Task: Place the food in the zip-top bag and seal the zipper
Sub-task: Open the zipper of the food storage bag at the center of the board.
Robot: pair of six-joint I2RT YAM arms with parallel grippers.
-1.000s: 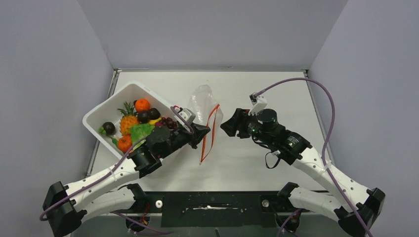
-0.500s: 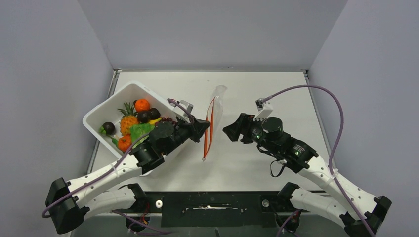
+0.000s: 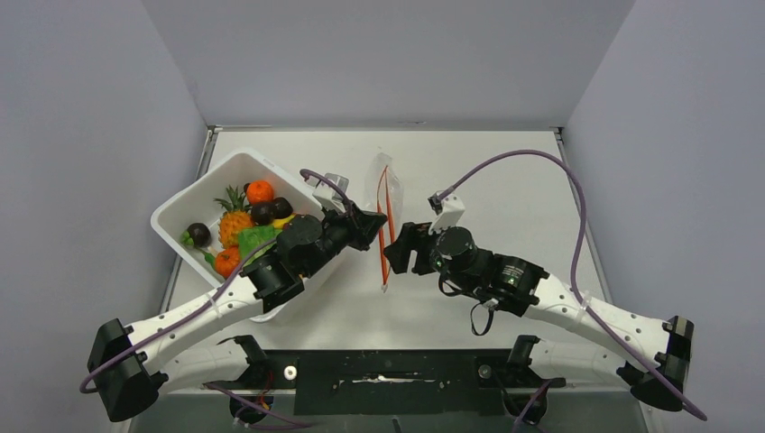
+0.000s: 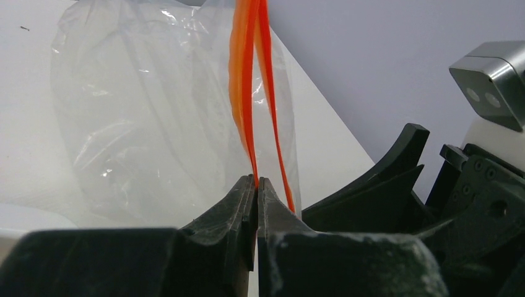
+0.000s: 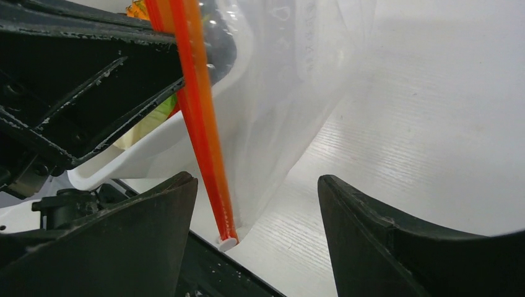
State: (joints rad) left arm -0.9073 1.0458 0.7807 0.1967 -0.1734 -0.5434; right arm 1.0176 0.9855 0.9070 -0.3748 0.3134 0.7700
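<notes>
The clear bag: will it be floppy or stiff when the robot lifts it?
Probably floppy: the bag is thin, wrinkled film. Likely very light, since one small pinch by the left gripper on the red strip seems enough. The strip looks stiffer, running fairly straight.

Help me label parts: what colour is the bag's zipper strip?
Orange-red. The zipper strip shows best in the left wrist view, against the clear bag.
</notes>
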